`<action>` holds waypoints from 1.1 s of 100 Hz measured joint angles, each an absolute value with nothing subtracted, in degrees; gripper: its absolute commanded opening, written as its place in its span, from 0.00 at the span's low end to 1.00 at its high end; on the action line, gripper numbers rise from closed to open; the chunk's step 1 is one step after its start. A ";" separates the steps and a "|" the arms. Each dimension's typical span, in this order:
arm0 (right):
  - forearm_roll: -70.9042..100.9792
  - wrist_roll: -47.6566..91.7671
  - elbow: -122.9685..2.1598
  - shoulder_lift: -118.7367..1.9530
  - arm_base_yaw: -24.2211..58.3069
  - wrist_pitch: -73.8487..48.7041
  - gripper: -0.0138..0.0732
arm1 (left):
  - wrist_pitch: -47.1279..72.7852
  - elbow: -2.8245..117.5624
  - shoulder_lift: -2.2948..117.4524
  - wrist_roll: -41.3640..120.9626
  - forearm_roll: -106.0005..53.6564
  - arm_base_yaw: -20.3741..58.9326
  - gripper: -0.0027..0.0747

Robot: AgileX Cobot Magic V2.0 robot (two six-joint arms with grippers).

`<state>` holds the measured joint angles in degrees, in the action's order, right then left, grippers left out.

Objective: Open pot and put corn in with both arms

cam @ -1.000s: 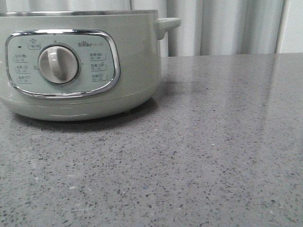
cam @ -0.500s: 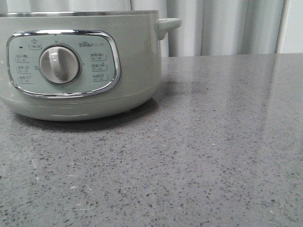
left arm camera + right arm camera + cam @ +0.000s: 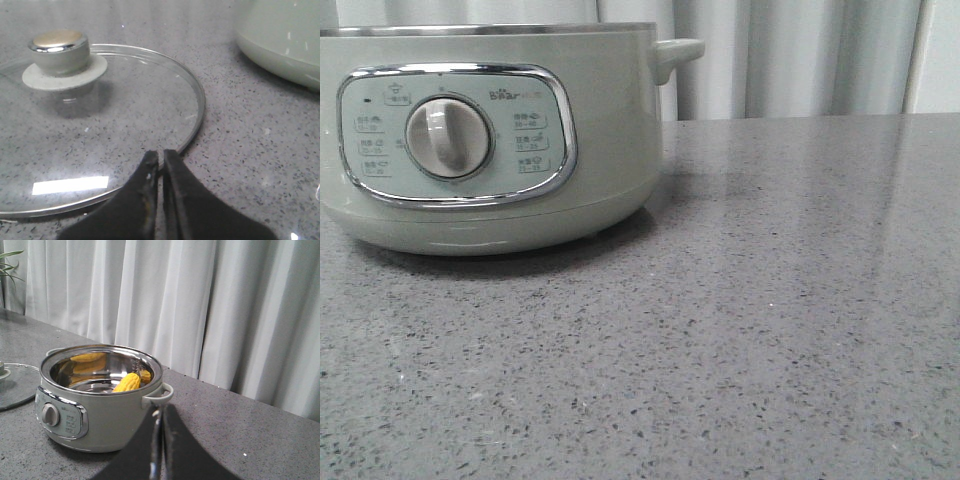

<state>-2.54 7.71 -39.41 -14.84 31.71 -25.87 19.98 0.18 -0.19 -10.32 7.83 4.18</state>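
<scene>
The pale sage-green pot (image 3: 490, 140) stands open at the left of the front view, its dial panel facing me; it also shows in the right wrist view (image 3: 100, 400). The yellow corn (image 3: 127, 382) lies inside the pot against its metal wall. The glass lid (image 3: 95, 125) with its round knob (image 3: 60, 50) lies flat on the table beside the pot (image 3: 285, 45). My left gripper (image 3: 161, 156) is shut and empty, just over the lid's rim. My right gripper (image 3: 161, 412) is shut and empty, raised clear of the pot's side handle (image 3: 159, 395).
Grey speckled countertop (image 3: 770, 300) stretches to the right of the pot. White curtains (image 3: 200, 305) hang behind the table. A green plant leaf (image 3: 7, 262) shows at the far edge in the right wrist view.
The pot appears a few pixels further right in the front view; nothing else differs.
</scene>
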 measured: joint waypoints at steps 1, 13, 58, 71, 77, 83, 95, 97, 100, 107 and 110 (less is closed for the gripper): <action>-2.54 7.71 -39.41 -14.84 31.71 -25.87 0.09 | 19.98 0.18 -0.19 -10.32 7.83 4.18 0.01; -2.54 7.71 -39.41 -14.84 31.71 -25.87 0.09 | 20.21 0.18 -0.19 -10.42 7.15 4.18 0.01; -2.54 7.71 -39.41 -14.84 31.71 -25.87 0.09 | 20.21 0.18 -0.19 -10.42 4.10 4.18 0.01; -2.54 7.71 -39.41 -14.84 31.71 -25.87 0.09 | 20.21 0.18 -0.19 -10.42 4.01 4.18 0.01; -2.54 7.71 -39.41 -14.84 31.71 -25.87 0.09 | 20.21 0.18 -0.19 -10.42 4.01 4.18 0.01; -2.54 7.71 -39.41 -14.84 31.71 -25.87 0.09 | 20.21 0.18 -0.19 -10.42 3.97 4.18 0.01; -2.72 7.71 -38.06 -14.76 30.66 -25.87 0.09 | 20.21 0.18 -0.19 -10.42 3.97 4.18 0.01; -2.92 7.71 -37.56 -14.76 30.20 -25.87 0.09 | 20.21 0.18 -0.19 -10.42 3.97 4.18 0.01; -3.20 7.71 -36.77 -14.76 29.41 -25.87 0.09 | 20.21 0.18 -0.19 -10.42 3.97 4.18 0.01; -4.23 7.71 -33.99 -14.76 26.65 -25.76 0.09 | 20.21 0.18 -0.19 -10.42 3.97 4.18 0.01; -4.50 7.71 -32.53 -14.72 24.90 -25.76 0.09 | 20.21 0.18 -0.19 -10.42 3.97 4.18 0.01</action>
